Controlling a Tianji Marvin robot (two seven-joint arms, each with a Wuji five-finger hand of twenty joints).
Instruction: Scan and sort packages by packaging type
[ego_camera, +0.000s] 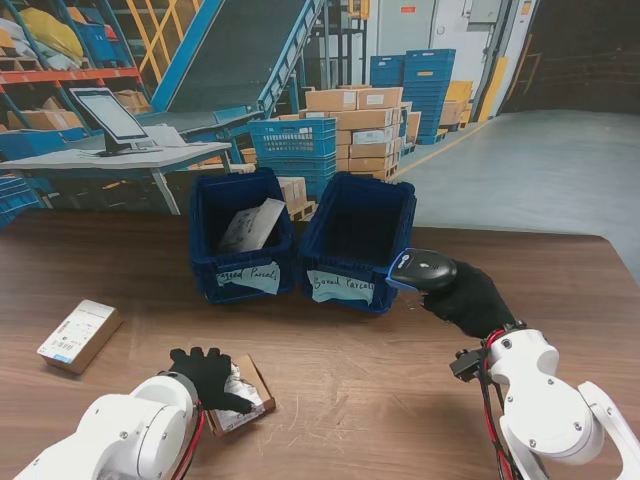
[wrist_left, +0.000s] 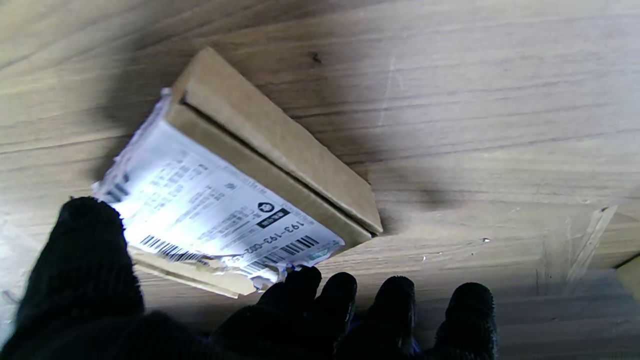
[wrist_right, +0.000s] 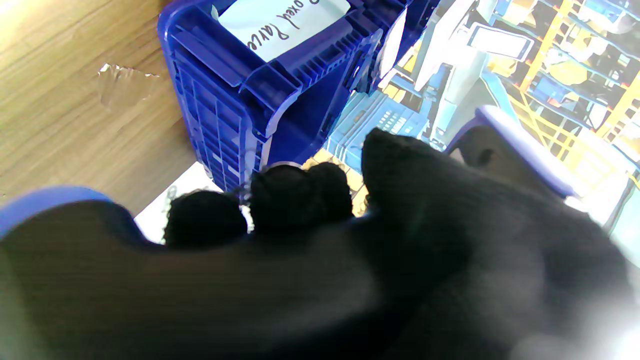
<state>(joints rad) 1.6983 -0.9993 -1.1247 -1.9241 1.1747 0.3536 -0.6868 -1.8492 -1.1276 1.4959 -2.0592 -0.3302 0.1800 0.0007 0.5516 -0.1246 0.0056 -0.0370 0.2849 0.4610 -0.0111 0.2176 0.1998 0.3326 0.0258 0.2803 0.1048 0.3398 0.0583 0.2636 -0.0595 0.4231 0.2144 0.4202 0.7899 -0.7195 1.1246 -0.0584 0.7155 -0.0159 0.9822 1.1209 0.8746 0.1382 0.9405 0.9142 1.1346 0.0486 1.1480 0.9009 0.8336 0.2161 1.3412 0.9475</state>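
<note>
A small cardboard box (ego_camera: 256, 386) with a white shipping label lies flat on the table near me, left of centre. My left hand (ego_camera: 205, 372) rests over it with fingers spread. In the left wrist view the thumb (wrist_left: 85, 250) and the other fingertips (wrist_left: 345, 290) sit along edges of the box (wrist_left: 260, 165), which stays on the wood. My right hand (ego_camera: 470, 300) is shut on a black barcode scanner (ego_camera: 422, 270), held just right of the right blue bin (ego_camera: 330, 250). That bin (wrist_right: 240, 85) shows in the upper left of the right wrist view beyond my right hand (wrist_right: 400, 250).
Two blue bins with handwritten labels stand side by side at the table's middle. The left bin (ego_camera: 205, 245) holds a grey bagged parcel (ego_camera: 252, 225). Another labelled box (ego_camera: 78, 335) lies at the far left of the table. A desk with a tablet stands behind.
</note>
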